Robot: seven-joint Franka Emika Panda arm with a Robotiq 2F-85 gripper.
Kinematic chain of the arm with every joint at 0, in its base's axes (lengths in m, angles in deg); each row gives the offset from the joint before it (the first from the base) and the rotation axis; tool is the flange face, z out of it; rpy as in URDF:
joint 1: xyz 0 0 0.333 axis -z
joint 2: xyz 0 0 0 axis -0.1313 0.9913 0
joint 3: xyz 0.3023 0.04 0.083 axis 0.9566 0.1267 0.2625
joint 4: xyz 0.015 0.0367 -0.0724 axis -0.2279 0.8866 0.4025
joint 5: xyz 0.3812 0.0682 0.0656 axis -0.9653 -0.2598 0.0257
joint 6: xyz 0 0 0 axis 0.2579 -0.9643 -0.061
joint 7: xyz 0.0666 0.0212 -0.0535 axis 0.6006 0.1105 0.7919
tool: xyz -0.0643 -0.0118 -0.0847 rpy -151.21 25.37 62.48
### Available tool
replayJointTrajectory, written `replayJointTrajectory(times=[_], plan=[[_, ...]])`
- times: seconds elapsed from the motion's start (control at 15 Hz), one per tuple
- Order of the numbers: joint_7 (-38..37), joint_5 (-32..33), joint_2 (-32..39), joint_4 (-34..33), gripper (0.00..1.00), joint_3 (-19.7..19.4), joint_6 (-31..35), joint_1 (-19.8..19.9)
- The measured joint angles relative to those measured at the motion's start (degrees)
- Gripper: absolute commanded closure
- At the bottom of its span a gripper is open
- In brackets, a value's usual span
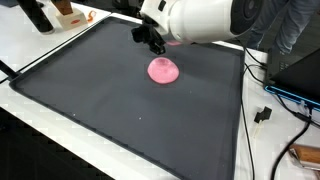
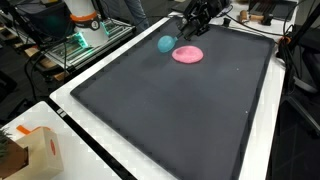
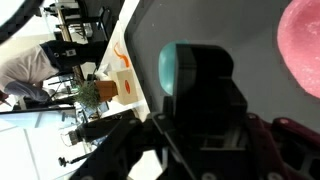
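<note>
My pincer (image 2: pixel 186 30), its opening hidden by its own dark body so I cannot tell wide from narrow, tilts down and holds the teal rounded object (image 2: pixel 165 43), with the pink disc (image 2: pixel 187 55) flat on the black mat (image 2: pixel 170 110) just beside.

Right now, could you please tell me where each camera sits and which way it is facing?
Exterior view: off one corner of the dark mat, facing across it to the pink disc; white arm and gripper show.
Exterior view: raised, by a cardboard box, facing along the mat to the teal ball; the gripper and the arm's white base show.
Wrist view: on the wrist, facing the mat past the gripper's dark body.
Shared: mat and pink disc show in all three.
</note>
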Motion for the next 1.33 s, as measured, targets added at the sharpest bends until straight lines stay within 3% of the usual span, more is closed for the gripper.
replayJointTrajectory(times=[0.87, 1.33], plan=[[13.7, -1.3, -1.5, -1.8, 0.75, 0.0, 2.1, 2.0], [22.4, -8.0, -4.8, -1.8, 0.75, 0.0, 7.1, 4.6]])
